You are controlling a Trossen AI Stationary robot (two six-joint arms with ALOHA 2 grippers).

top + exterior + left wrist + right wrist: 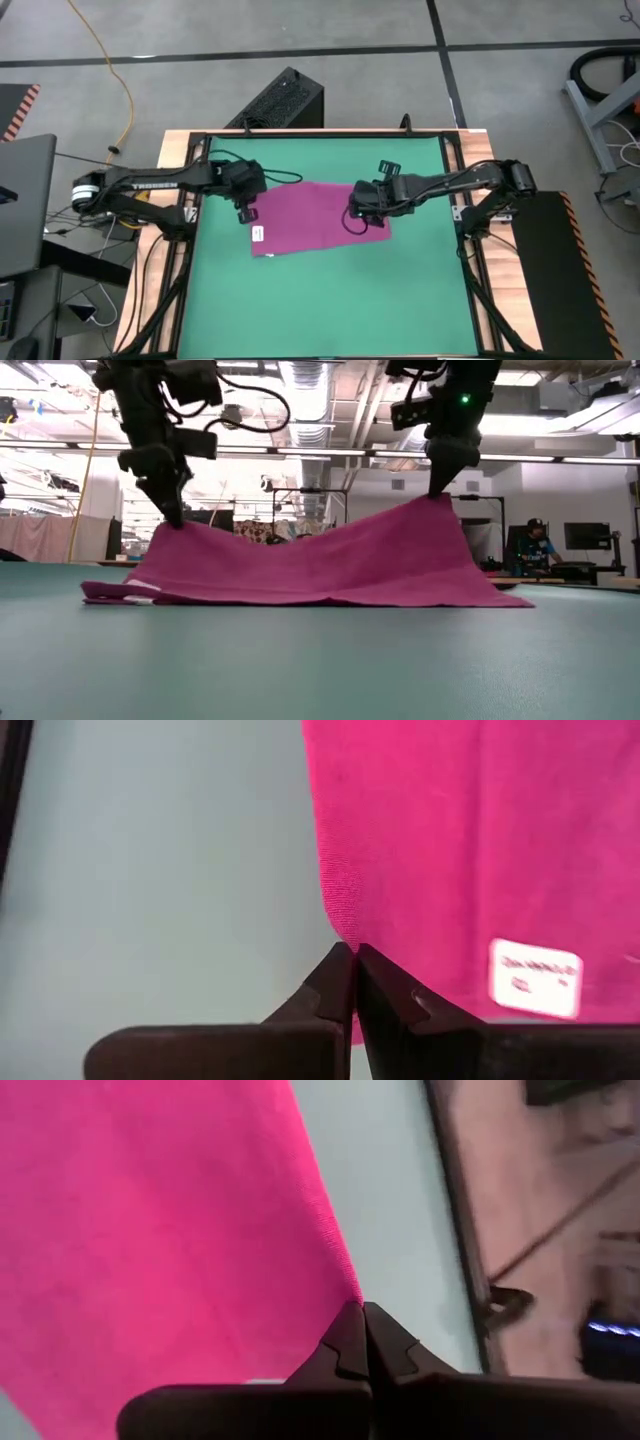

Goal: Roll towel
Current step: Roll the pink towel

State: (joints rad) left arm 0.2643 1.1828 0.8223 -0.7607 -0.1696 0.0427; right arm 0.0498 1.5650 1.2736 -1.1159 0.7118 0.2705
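The left gripper (pixel 352 960) has its two fingers pressed together on an edge of the towel (pixel 470 850), pinching the cloth near the white tag (pixel 535 977). The right gripper (pixel 362 1320) is likewise clamped on the opposite edge of the towel (pixel 150 1230), its fingers meeting with the cloth caught between them.

In the low view each pinched spot is lifted off the table: the left gripper (pixel 172 510) and right gripper (pixel 437 488) hold two peaks, and the towel (pixel 320 565) sags between them, its lower edges lying on the green mat (pixel 320 660).

From above, the towel (pixel 305 215) lies near the middle of the green mat (pixel 330 300), between the left gripper (pixel 246 210) and the right gripper (pixel 356 212).
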